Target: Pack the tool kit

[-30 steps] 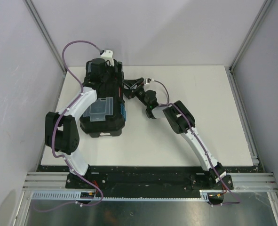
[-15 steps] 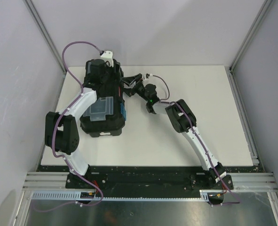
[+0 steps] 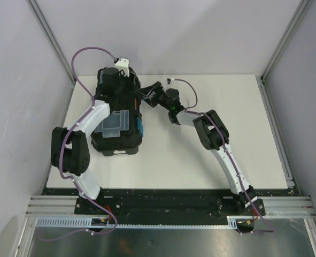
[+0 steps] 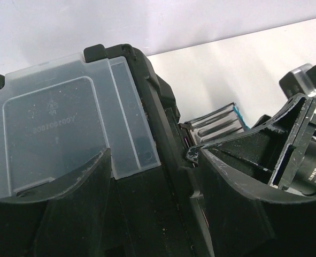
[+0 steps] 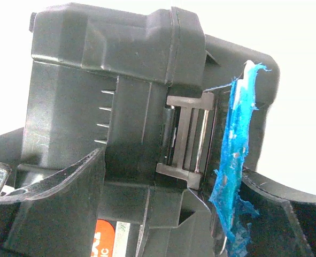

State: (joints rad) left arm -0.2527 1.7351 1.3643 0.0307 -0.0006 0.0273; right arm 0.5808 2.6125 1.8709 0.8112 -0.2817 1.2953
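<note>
The right arm [image 3: 216,140] has swung toward the back wall since a second ago, its fingers staying at the box's right side. The left arm and the box have not shifted.

The right fingers [image 5: 56,203] are spread, one on each side of a grey latch bracket [image 5: 187,140] set in the black wall. A ragged translucent blue strip [image 5: 233,160] hangs against the right-hand finger, and the fingers pinch nothing. A red label patch [image 5: 101,241] shows low on the wall between them.

The left fingers [image 4: 67,209] are also spread, over the far end of the lid. One lies above a clear plastic lid compartment [image 4: 56,118]. The other is at the box's black right edge, and whether its tip touches the edge cannot be told.

The large black plastic toolbox [image 3: 117,143] lies lid up on the left half of the white table [image 3: 243,107], its length running away from the arm bases. A second clear compartment faces up nearer the bases, and a blue latch [image 3: 140,127] sits on the box's right edge.
</note>
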